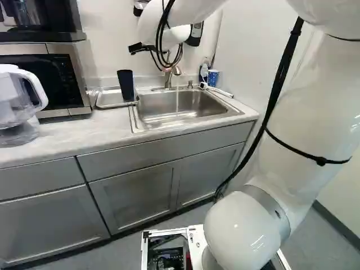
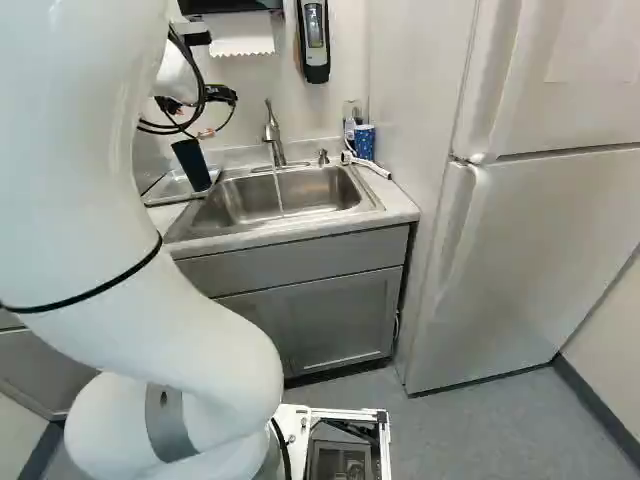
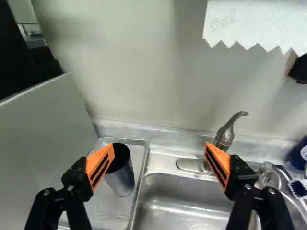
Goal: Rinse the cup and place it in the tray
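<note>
Right base view: the gripper is hanging at the upper left, in front of the wall and over the back of the counter; below it the dark cup is standing close to the sink; water is running from the faucet into the basin, and the cup is staying out of that stream. At the upper right corner of the sink a blue patterned cup is sitting; the fridge is filling much of the right side, and a paper towel is hanging at the top, left of the middle.

Left base view: the dark cup is standing upright at the right end of the metal tray, left of the sink; a microwave is sitting at the upper left, with a clear pitcher in front of it (its white handle is facing the tray).

Wrist view: the gripper is holding its two fingers wide apart, orange pads facing each other, nothing being clamped; the cup is standing in the tray, partly showing behind one fingertip; the faucet is rising ahead, near the other fingertip.
</note>
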